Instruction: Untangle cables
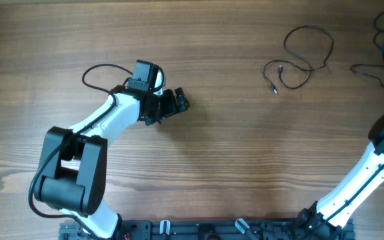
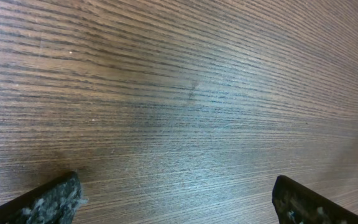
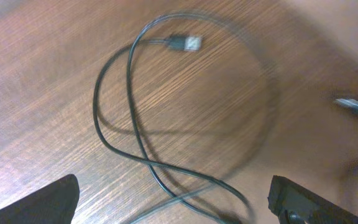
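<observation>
One tidy-up left, probably: hovering spread right gripper (image 3: 176, 205) over looped thin black cord (image 3: 98, 106), apart from second cord (image 1: 310, 28); idling spread left gripper (image 2: 179, 205) well away.

cables: I count 2, first cable (image 1: 309, 67) upper middle-right, second cable (image 1: 365, 67) upper right corner
arms: I see 2, left arm (image 1: 105, 120), right arm (image 1: 352, 187)
table (image 1: 232, 153): 1

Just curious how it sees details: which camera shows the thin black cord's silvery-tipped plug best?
The right wrist view: the silvery-tipped plug sits close, plainly visible. Overhead, the thin black cords are small loops, plugs mere specks. The left wrist view shows no cord.
</observation>
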Controlling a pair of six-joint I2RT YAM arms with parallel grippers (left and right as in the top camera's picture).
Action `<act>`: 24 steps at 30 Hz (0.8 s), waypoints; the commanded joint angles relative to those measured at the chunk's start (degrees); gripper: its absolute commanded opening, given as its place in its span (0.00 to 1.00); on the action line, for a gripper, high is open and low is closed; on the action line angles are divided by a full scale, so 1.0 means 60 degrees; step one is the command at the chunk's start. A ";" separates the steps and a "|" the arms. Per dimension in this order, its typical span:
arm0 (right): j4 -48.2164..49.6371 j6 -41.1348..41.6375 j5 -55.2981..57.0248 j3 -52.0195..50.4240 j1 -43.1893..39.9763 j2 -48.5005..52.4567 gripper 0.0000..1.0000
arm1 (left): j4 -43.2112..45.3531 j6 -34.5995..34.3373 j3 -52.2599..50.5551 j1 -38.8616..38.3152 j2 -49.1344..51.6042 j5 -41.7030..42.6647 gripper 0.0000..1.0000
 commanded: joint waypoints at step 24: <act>-0.3701 -0.0543 -0.0685 -0.0903 0.3810 0.0233 0.82 | 0.0000 -0.0022 -0.0040 -0.0044 0.0076 -0.0058 1.00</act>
